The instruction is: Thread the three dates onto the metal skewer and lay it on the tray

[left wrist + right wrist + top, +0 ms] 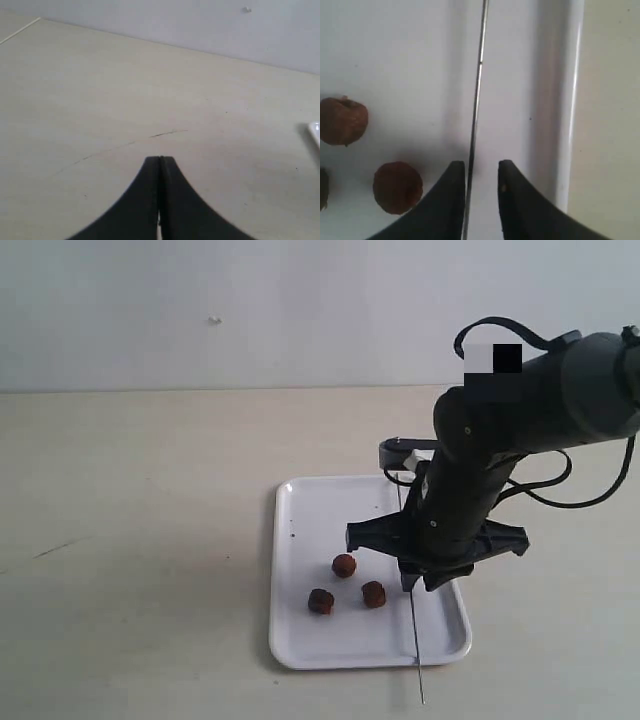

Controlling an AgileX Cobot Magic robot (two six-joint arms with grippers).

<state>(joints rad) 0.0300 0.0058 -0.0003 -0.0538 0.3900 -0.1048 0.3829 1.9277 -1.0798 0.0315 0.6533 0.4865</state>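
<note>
Hovering low over the right side of the tray [300, 510]: right tool [413, 585], pointing down, jaws apart, nothing clamped.

Skewer [416, 640] lies flat on the tray and runs lengthwise just inside the right rim. Its near end sticks out past the near rim over the counter [150, 540]. The middle is hidden behind the arm, and a short stretch shows again near the far rim.

In the right wrist view the skewer passes through the gap between the two fingers [447, 200], much closer to one than the other. Cannot tell if it touches the nearer finger. The other finger is clear of it.

Three dates [344, 565] [321, 601] [374, 594] sit loose on the tray, none on the skewer. They form a small triangle in the near half of the tray, left of the skewer and apart from each other. The one nearest the right tool is just beside it, and no contact shows in the exterior view. Two of them show in full in the right wrist view, and the third is cut off at the frame edge.

Left tool [159, 159]: jaws together, gripping nothing, over bare counter. A sliver of tray rim shows at the edge of its view, well apart from the tips.
</note>
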